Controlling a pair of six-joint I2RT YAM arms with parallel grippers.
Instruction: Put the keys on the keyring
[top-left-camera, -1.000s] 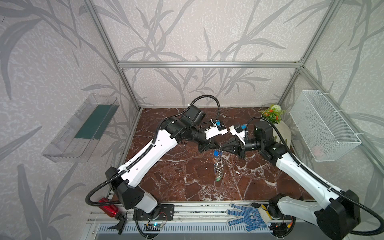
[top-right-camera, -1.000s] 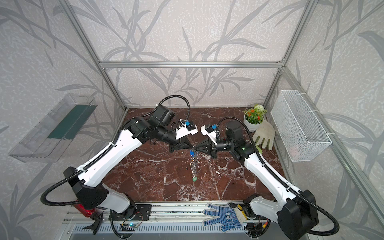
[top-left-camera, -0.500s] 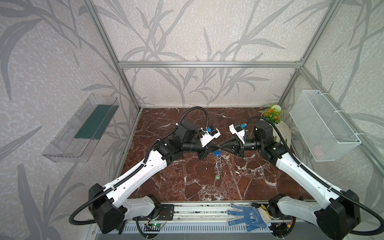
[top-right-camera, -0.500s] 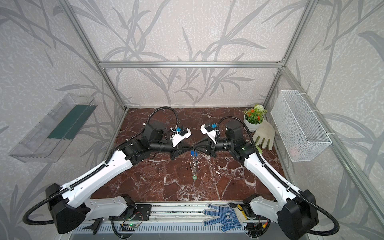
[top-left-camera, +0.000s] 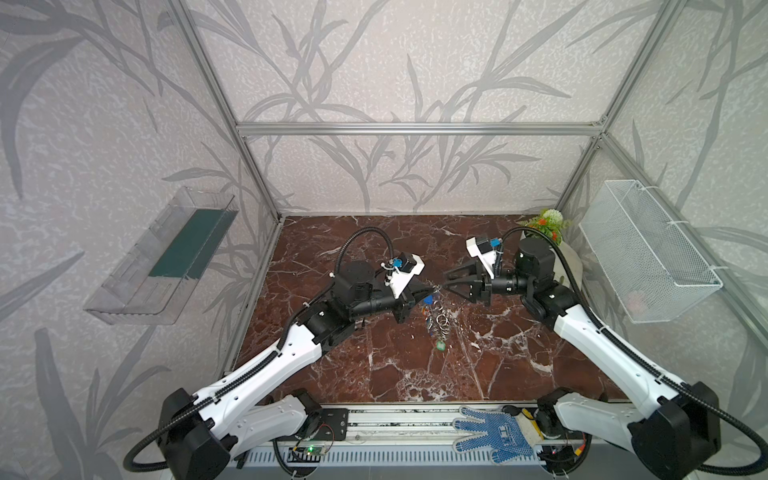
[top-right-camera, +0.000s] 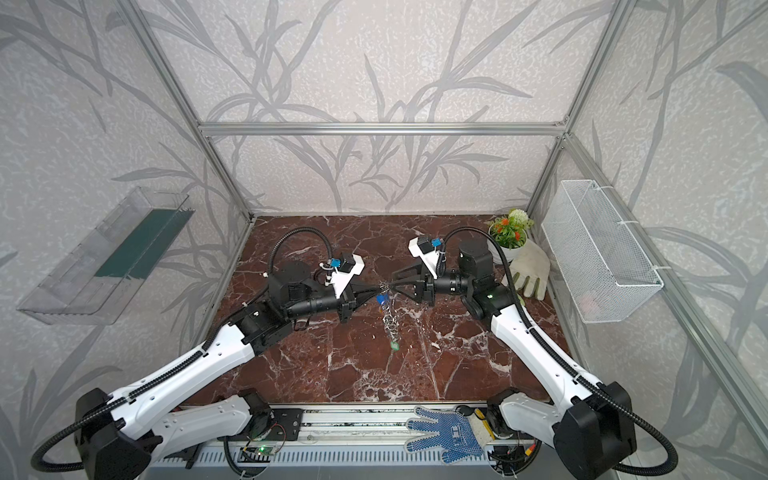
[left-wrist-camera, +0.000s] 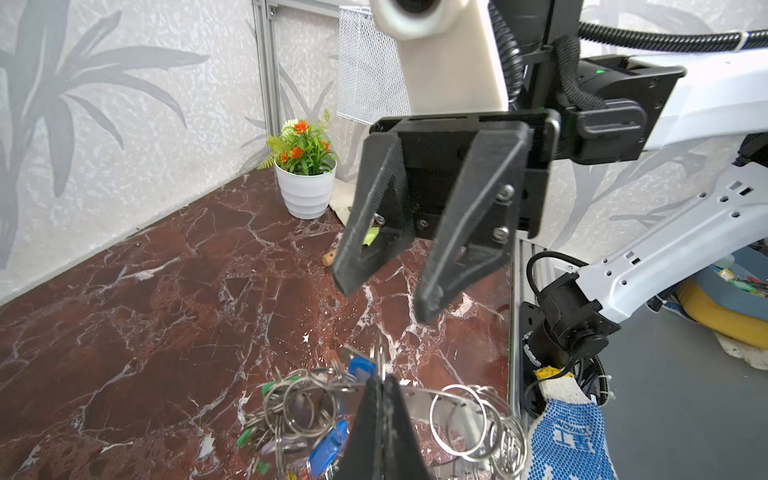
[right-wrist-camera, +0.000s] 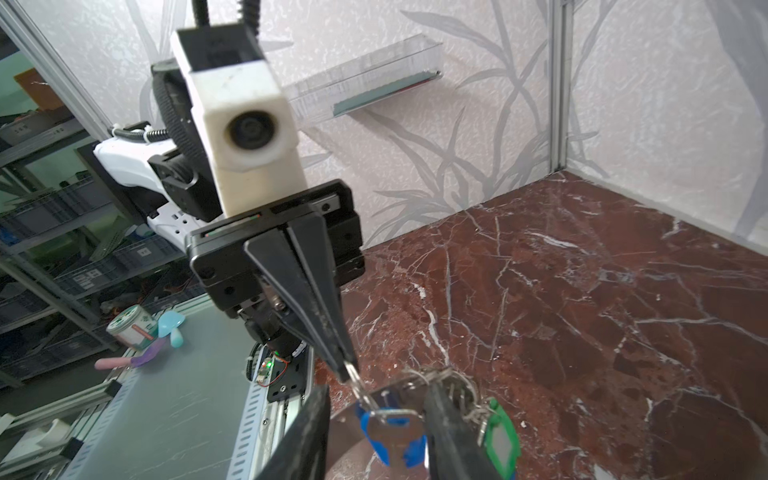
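**Left gripper holds up the keyring while the right gripper stands open**

A red-brown marble floor (top-left-camera: 374, 365) fills the lower middle of both top views. Two white and black arms come in from the bottom corners and meet near the middle. These are the left arm (top-left-camera: 266, 365) and the right arm (top-left-camera: 602, 345).

A white wire basket (top-left-camera: 648, 257) hangs on the wall at the right. A clear shelf (top-left-camera: 162, 262) hangs on the wall at the left. A blue dotted glove (top-left-camera: 494, 432) lies on the metal rail at the bottom edge. A pale glove (top-right-camera: 530, 270) lies at the right side of the floor, next to a small potted plant (top-right-camera: 511, 232).

The left gripper (right-wrist-camera: 345, 368) is squeezed tight. Its tips pinch one small wire ring of the keyring (top-left-camera: 441, 322). The keyring hangs down from that ring in a bunch, in the middle of both top views. It is not clear whether its low end touches the floor.

The right gripper (left-wrist-camera: 386, 295) is let go, with its two jaws standing apart. It points at the left gripper, just beside the pinched ring.

A blue key (right-wrist-camera: 390, 432) hangs from the pinched ring, near the top of the bunch. A green key (top-left-camera: 440, 345) hangs at the low end of the bunch.
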